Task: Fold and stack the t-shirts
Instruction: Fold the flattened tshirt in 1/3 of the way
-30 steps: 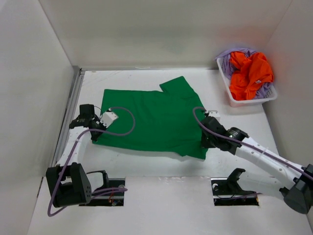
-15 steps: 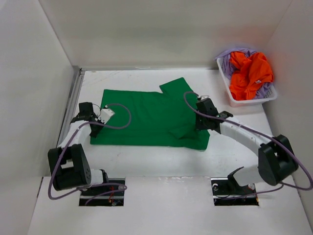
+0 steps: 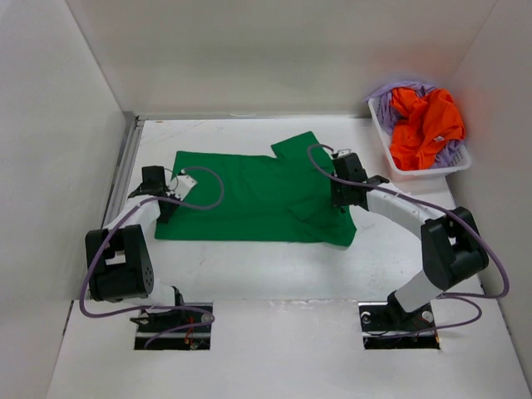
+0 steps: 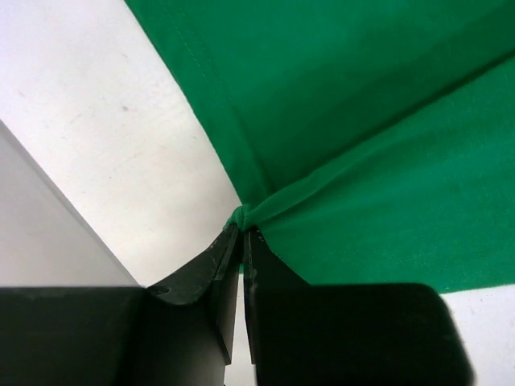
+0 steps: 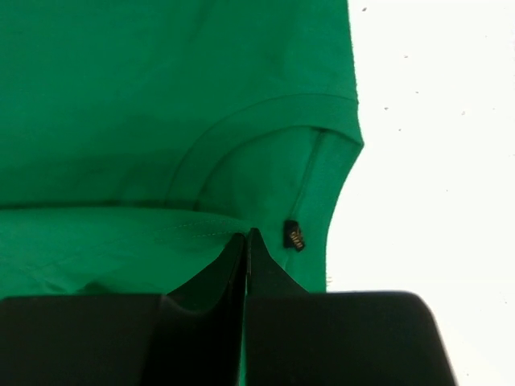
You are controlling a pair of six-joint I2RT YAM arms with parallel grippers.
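Top external view: green shirt held between both grippers

You see the green t-shirt (image 3: 249, 187) flat on the table (image 3: 266, 270), long axis left to right. The left gripper (image 4: 241, 232) is closed tight on its left edge, and the right gripper (image 5: 245, 235) on a fold near the collar. The far edge lies straight ahead of both. The orange t-shirt (image 3: 428, 125) and the purple t-shirt (image 3: 385, 104) lie in the basket (image 3: 395, 172).

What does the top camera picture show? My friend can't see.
The left gripper and right gripper each pinch a side of a green shirt on a white table. A basket at far right holds an orange shirt and a purple shirt.
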